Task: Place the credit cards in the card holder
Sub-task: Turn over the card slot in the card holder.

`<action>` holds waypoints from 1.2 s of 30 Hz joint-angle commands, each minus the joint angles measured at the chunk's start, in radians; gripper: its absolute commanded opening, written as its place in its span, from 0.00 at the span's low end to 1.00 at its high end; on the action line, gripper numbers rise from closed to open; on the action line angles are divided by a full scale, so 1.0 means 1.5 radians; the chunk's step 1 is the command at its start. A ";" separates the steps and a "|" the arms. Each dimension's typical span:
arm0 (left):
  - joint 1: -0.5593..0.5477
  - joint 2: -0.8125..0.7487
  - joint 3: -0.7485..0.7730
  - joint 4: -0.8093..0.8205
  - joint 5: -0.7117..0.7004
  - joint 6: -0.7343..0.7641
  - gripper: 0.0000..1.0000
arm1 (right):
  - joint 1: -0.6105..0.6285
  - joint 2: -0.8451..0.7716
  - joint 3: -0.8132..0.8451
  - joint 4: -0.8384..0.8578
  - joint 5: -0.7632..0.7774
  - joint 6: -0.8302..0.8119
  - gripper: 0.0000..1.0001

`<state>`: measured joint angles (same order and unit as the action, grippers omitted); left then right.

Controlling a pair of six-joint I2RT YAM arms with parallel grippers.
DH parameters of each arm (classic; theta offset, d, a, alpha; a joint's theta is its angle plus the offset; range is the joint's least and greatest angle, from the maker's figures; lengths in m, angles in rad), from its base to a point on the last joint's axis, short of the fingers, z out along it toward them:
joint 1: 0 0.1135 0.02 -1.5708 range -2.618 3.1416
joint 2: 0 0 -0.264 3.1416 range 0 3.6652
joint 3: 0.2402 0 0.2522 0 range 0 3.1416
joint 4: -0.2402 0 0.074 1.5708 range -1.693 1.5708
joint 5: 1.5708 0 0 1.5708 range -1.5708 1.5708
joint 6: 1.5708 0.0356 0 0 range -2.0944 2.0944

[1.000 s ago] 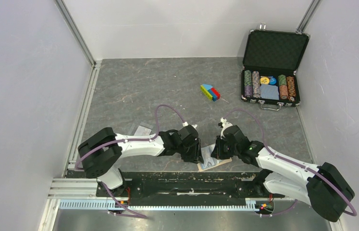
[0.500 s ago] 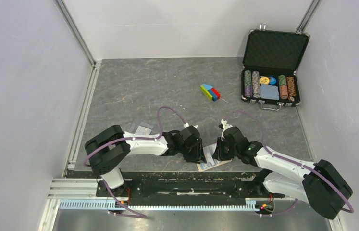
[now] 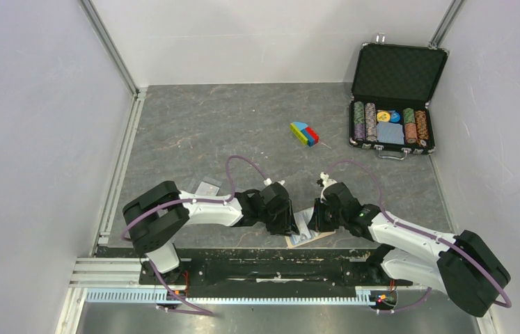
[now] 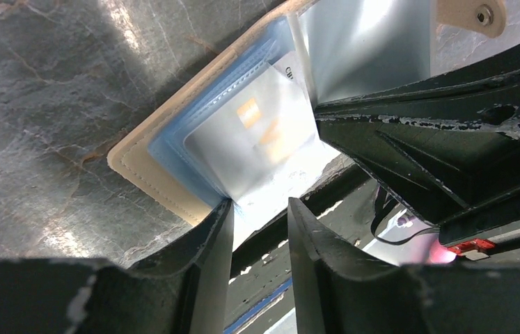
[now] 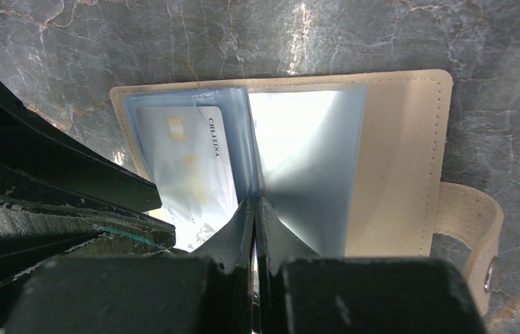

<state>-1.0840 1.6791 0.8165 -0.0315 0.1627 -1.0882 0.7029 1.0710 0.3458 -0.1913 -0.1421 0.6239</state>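
The tan card holder (image 3: 307,236) lies open on the table by the front edge, between my two grippers. In the left wrist view its tan edge (image 4: 138,156) frames blue-white pocket panels. A pale grey credit card (image 4: 257,132) with a gold chip sits partly inside a panel, its near end sticking out between the fingers of my left gripper (image 4: 260,209), whose jaws stand apart. My right gripper (image 5: 255,205) is shut on the edge of a pocket panel of the card holder (image 5: 396,153), beside that card (image 5: 187,160). A second pale card (image 3: 208,188) lies on the table to the left.
A black poker-chip case (image 3: 392,97) stands open at the back right. A small multicoloured block (image 3: 304,133) lies mid-table. The black front rail (image 3: 271,261) runs just below the card holder. My grippers (image 3: 290,223) (image 3: 317,219) nearly touch each other.
The left arm's rear links have swung a little to the right while its gripper stayed at the card holder. The right gripper has barely moved.
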 commanded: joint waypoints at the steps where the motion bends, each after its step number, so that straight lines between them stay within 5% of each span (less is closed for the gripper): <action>1: 0.002 -0.017 -0.005 0.107 -0.045 -0.017 0.39 | 0.004 0.022 -0.011 0.002 -0.003 -0.006 0.00; 10: -0.001 -0.068 -0.005 0.106 -0.052 -0.005 0.29 | 0.004 0.025 -0.006 0.002 -0.011 -0.007 0.00; 31: -0.029 -0.046 0.030 0.118 -0.054 0.036 0.37 | 0.004 0.019 0.000 0.010 -0.031 -0.006 0.00; 36: -0.034 -0.020 0.048 0.112 -0.044 0.043 0.30 | 0.004 0.015 -0.002 0.017 -0.040 -0.003 0.00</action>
<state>-1.1149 1.6222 0.8169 0.0227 0.0822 -1.0641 0.6971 1.0748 0.3477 -0.1890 -0.1612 0.6243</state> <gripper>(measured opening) 0.341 0.004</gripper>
